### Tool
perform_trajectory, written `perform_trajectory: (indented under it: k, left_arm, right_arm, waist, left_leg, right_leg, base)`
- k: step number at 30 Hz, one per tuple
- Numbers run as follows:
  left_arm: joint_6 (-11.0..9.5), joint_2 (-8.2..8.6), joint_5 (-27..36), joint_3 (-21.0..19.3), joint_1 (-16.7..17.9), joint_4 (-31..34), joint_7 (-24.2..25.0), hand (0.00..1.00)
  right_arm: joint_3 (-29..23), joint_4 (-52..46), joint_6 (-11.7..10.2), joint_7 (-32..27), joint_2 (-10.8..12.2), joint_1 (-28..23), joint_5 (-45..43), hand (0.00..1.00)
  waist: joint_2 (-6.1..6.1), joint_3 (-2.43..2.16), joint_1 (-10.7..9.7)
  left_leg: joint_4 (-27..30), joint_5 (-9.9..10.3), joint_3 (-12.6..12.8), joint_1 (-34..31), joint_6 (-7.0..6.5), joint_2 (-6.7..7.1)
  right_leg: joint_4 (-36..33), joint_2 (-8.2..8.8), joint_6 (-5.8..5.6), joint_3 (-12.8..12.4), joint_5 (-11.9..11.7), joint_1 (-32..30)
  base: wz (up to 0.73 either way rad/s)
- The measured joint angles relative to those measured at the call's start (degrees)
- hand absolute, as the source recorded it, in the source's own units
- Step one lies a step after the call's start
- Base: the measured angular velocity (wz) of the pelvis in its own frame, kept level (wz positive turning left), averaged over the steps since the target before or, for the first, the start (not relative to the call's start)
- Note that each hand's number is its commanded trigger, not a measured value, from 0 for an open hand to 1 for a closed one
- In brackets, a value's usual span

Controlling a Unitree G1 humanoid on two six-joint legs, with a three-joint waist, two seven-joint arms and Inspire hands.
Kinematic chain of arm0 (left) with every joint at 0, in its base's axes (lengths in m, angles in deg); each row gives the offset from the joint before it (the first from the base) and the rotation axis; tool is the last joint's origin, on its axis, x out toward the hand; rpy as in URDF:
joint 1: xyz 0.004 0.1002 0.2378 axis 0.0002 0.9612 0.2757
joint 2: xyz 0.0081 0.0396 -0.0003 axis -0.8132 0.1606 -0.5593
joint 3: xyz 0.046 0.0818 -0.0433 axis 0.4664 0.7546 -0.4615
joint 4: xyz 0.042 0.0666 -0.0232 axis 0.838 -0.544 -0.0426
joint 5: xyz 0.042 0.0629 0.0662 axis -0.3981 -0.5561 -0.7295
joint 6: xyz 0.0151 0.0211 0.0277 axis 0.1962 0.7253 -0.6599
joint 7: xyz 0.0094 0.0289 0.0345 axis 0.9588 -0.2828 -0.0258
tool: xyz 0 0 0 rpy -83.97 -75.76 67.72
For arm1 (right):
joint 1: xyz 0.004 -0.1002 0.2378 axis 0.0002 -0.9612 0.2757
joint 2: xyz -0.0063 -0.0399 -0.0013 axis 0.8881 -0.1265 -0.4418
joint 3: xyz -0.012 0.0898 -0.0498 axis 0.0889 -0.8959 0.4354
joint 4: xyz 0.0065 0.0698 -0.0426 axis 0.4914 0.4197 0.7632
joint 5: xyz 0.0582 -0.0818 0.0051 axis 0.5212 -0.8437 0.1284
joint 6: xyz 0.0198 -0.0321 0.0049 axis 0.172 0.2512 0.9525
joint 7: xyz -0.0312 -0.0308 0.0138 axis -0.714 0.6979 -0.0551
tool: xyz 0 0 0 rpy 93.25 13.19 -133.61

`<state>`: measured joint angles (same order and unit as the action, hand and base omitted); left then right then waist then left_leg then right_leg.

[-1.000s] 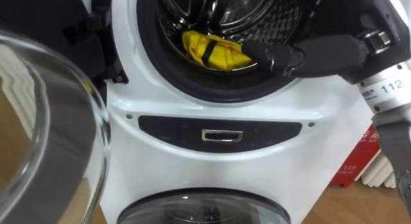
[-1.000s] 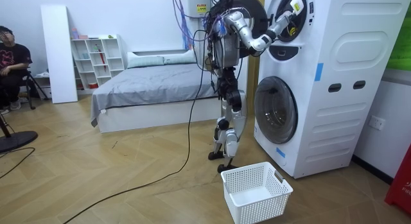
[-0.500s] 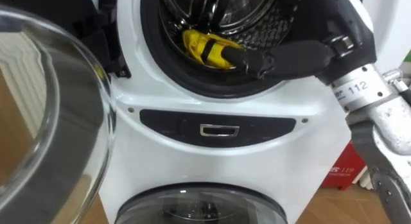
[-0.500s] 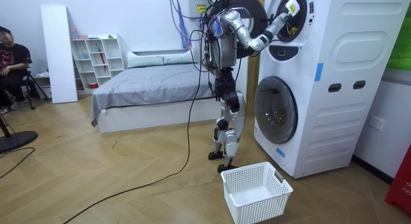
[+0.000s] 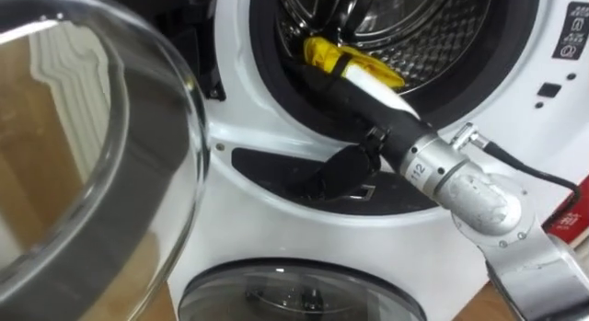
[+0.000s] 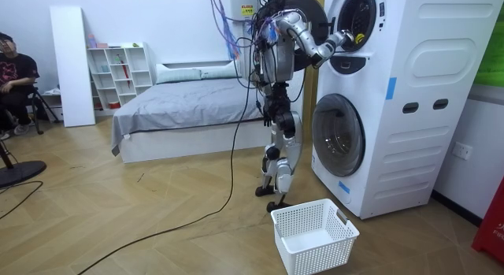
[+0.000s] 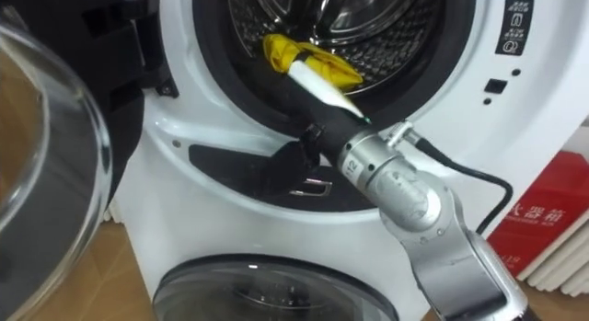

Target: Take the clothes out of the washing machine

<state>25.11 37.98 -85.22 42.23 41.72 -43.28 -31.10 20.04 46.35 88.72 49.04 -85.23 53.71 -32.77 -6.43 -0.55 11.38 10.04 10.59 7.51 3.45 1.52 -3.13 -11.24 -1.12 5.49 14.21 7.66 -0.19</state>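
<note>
A yellow cloth [image 5: 342,60] [image 7: 311,56] lies at the bottom front of the upper washing machine drum [image 5: 433,36], just inside the dark door seal. My right hand [image 5: 354,93] [image 7: 304,96] comes up from the lower right over the rim and into the drum, its dark fingers against the cloth's underside. The fingers are open, not gripping. The room view has me standing upright before the stacked machines [image 6: 370,94], right arm raised to the upper opening [image 6: 353,19].
The upper machine's glass door [image 5: 83,165] hangs open at my left, close to my head. Below is the lower machine's closed door [image 5: 304,293]. A white laundry basket [image 6: 313,234] stands on the floor beside my feet. A person [image 6: 12,78] sits far off by the bed [image 6: 189,98].
My right arm has swung down from lying across the drum mouth and now reaches in from below, the hand deeper at the yellow cloth. The head camera has shifted left.
</note>
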Motion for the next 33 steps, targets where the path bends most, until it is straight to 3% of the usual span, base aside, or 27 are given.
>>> perform_trajectory:
  k: [5, 12, 23, 26, 33]
  left_arm:
    - [0.0, 0.07, -0.1, 0.0, -0.3, -0.3, -0.3, 0.00]
    - [0.4, 0.13, 0.0, 0.5, -0.1, -0.8, -0.4, 0.00]
    - [0.2, 0.21, 0.0, 0.3, -0.1, -0.5, -0.4, 0.00]
    - [0.1, 0.14, 0.2, 0.3, -0.2, -0.2, -0.4, 0.00]
    - [0.0, 0.21, 0.4, -0.8, 0.3, 1.5, -0.4, 0.00]
  right_arm:
    - [-0.3, 0.0, 0.6, 0.3, 0.2, 0.0, 0.2, 0.00]
    - [-0.6, 0.1, 0.5, 0.4, 0.3, 0.0, 0.3, 0.00]
    - [-0.9, 0.3, 0.1, -0.2, 0.1, 0.0, 2.4, 0.00]
    - [-1.6, 0.6, 0.0, -0.3, -0.1, 0.0, 5.8, 0.00]
    - [-7.8, 3.4, 1.6, -2.4, -0.3, 0.0, 24.5, 0.00]
  waist:
    - [0.08, 0.09, 0.0]
    - [0.37, 0.60, 0.0]
    - [0.09, 0.50, -1.5]
    - [0.05, 0.45, -1.7]
    - [0.29, 0.55, -2.7]
  left_leg:
    - [-0.3, 0.0, -0.2, 0.3, 0.00, 0.10]
    - [-0.2, 0.0, -0.4, 0.1, -0.01, 0.15]
    - [-0.2, 0.0, -0.9, -0.1, -0.02, 0.35]
    - [-0.1, 0.0, -1.2, -0.1, -0.02, 0.42]
    - [0.1, 0.0, -2.2, 0.2, -0.05, 0.53]
  right_leg:
    - [0.7, 0.01, -0.24, 0.1, 0.2, 0.4]
    - [0.6, 0.05, -0.33, 0.2, 0.6, 0.2]
    - [0.6, 0.14, -0.49, 0.2, 0.8, 0.3]
    - [0.6, 0.17, -0.55, 0.2, 0.8, 0.4]
    - [1.5, 0.33, -0.68, 1.7, 0.7, 1.5]
  base:
    - [0.01]
    - [0.01]
    - [0.03]
    - [0.04]
    - [0.08]
